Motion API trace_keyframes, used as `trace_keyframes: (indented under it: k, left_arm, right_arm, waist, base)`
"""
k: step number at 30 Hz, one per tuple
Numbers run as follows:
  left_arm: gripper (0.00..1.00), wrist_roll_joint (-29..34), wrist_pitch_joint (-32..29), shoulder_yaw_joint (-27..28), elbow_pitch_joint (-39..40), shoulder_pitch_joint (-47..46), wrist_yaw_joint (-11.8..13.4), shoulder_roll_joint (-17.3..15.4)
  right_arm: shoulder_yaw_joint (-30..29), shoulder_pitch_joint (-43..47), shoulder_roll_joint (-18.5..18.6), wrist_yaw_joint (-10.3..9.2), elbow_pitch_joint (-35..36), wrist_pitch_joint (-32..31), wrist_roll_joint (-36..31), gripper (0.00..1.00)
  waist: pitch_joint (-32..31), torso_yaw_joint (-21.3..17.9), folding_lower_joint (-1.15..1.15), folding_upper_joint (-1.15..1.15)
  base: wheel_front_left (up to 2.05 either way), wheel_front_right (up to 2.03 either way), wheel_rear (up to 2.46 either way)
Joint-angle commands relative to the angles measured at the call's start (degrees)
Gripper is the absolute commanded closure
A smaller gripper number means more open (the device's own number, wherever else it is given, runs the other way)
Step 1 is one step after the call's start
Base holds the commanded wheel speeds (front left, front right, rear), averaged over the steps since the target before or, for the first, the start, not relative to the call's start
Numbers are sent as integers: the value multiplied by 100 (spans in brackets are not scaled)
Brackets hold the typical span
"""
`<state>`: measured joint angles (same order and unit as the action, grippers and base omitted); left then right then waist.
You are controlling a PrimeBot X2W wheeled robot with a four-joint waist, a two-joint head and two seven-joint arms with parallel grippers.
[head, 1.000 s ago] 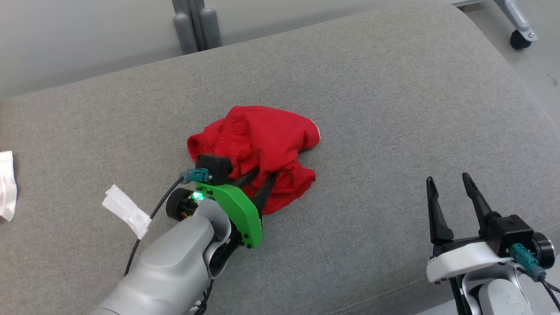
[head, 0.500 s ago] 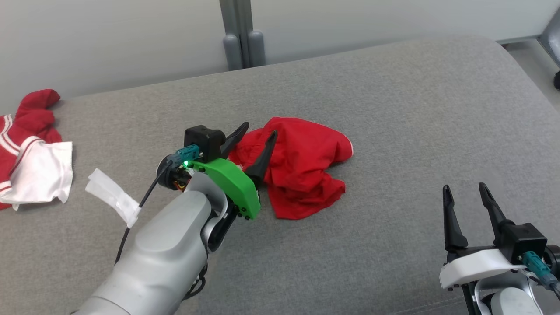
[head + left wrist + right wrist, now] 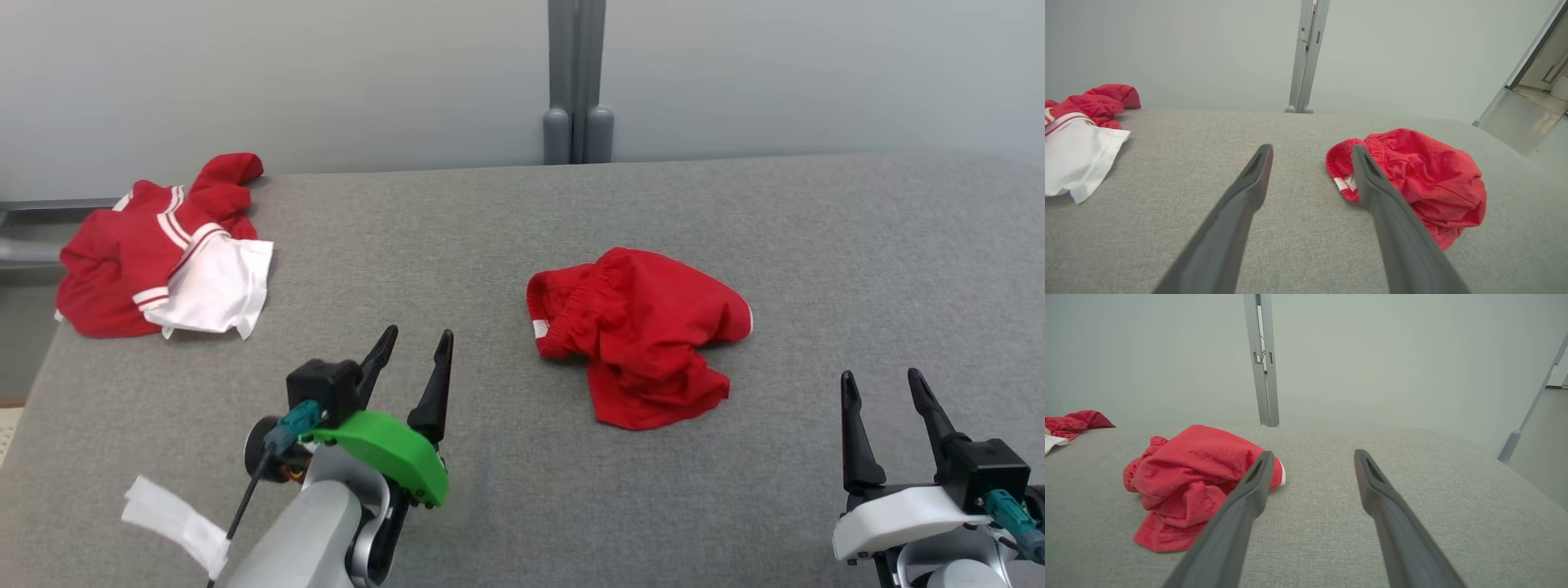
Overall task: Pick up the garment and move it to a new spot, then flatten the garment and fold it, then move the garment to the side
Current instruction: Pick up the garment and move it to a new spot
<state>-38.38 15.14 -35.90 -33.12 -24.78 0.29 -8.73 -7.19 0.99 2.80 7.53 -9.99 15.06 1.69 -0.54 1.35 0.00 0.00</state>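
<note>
Garment (image 3: 641,335), red, crumpled on grey cushion (image 3: 816,245); L gripper (image 3: 419,331) wide, empty; R gripper (image 3: 880,374) wide, empty.

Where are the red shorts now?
In the head view, the red shorts lie crumpled on the grey cushion, between the left gripper and right gripper, touching neither.

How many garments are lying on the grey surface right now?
2. Crumpled red shorts lie near the middle; a red-and-white top sits at the far left edge. More could lie beyond the camera's frame.
</note>
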Motion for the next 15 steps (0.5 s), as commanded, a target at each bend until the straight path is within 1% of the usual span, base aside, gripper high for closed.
trace_keyframes:
  k: [1,6,11,15]
  left_arm:
    - [0,159,1,175,154,286,58,-10]
    - [0,619,1,785,702,1056,127,76]
    - [0,951,1,1342,1093,1723,17,194]
    - [0,1196,1,1594,1203,1973,-88,285]
  right_arm:
    - [14,83,15,-8,-15,18,40,0]
    - [119,178,16,-8,-53,18,155,0]
    - [239,247,17,-8,-51,18,254,0]
    - [270,291,16,-8,-60,18,297,0]
  waist:
    - [-136,220,0,0]
    - [-153,277,0,0]
    - [-184,218,0,0]
    - [-187,187,0,0]
  base:
    - [0,0,0]
    - [0,0,0]
    - [0,0,0]
    - [0,0,0]
